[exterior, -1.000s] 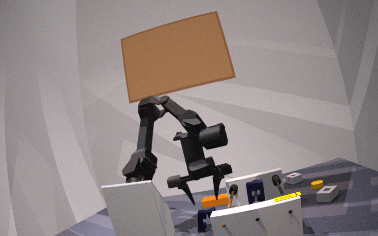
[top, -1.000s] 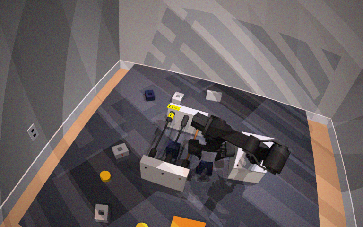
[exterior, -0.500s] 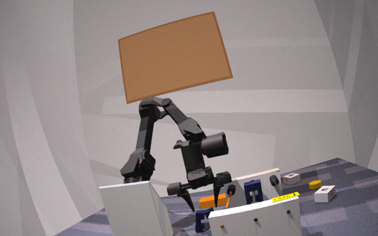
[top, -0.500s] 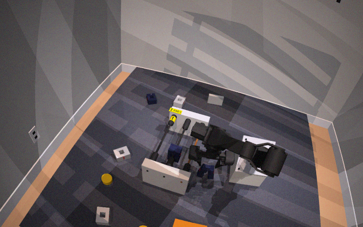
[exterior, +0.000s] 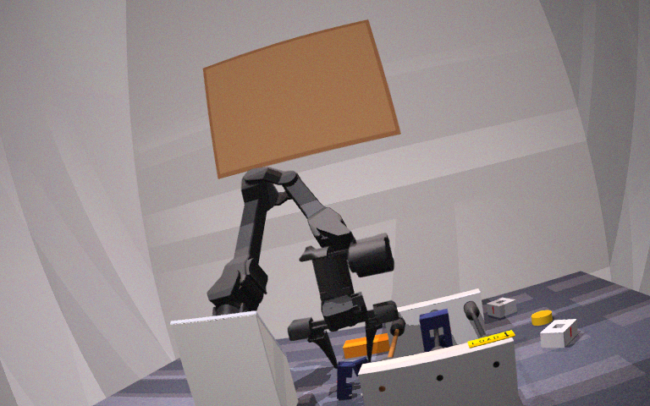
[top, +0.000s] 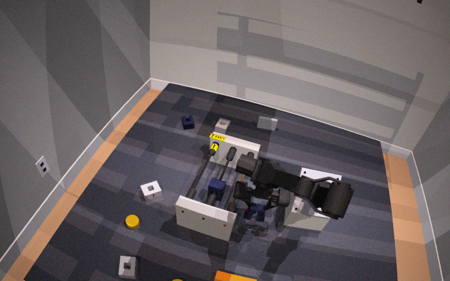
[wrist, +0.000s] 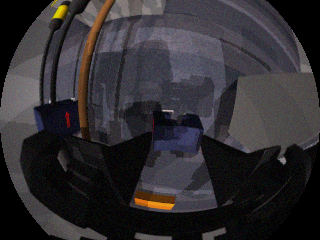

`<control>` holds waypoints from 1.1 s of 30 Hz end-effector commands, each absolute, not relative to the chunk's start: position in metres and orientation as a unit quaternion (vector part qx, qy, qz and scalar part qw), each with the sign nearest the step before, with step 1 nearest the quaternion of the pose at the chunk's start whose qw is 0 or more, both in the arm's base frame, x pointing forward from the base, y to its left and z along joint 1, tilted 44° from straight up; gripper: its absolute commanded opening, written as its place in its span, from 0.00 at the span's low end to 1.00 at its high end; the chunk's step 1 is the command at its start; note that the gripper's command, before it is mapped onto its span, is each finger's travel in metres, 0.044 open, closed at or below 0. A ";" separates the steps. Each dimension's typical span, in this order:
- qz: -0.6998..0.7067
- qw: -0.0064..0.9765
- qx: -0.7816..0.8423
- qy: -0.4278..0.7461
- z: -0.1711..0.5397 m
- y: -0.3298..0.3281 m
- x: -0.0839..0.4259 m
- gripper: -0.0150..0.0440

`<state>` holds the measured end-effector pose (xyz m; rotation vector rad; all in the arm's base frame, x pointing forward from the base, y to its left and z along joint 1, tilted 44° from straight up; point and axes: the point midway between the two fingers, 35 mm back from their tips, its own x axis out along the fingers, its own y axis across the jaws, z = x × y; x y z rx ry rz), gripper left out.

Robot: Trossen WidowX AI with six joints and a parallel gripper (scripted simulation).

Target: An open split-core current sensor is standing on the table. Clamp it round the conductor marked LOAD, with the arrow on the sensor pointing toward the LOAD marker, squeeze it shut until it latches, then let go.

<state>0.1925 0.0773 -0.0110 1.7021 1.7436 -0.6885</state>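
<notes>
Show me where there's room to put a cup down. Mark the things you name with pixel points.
Best spot: between the yellow disc (top: 132,221) (exterior: 542,317) and the plain panel (top: 204,222) (exterior: 457,314). It's crowded between the orange wire (top: 242,178) (exterior: 393,343) (wrist: 86,75) and white pedestal (top: 307,222) (exterior: 228,352) (wrist: 270,110), where the hand (top: 257,205) (exterior: 353,363) (wrist: 176,138) hangs over the open sensor (top: 254,212) (exterior: 346,380) (wrist: 176,142).
</notes>
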 end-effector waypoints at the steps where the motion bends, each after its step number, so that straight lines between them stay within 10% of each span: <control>1: -0.258 0.302 0.641 0.657 -0.011 0.077 0.193 0.68; 9: -0.258 0.302 0.641 0.657 -0.011 0.077 0.193 0.59; 17: -0.264 0.305 0.640 0.654 0.006 0.056 0.200 0.25; 33: -0.268 0.299 0.639 0.656 0.062 -0.004 0.209 0.25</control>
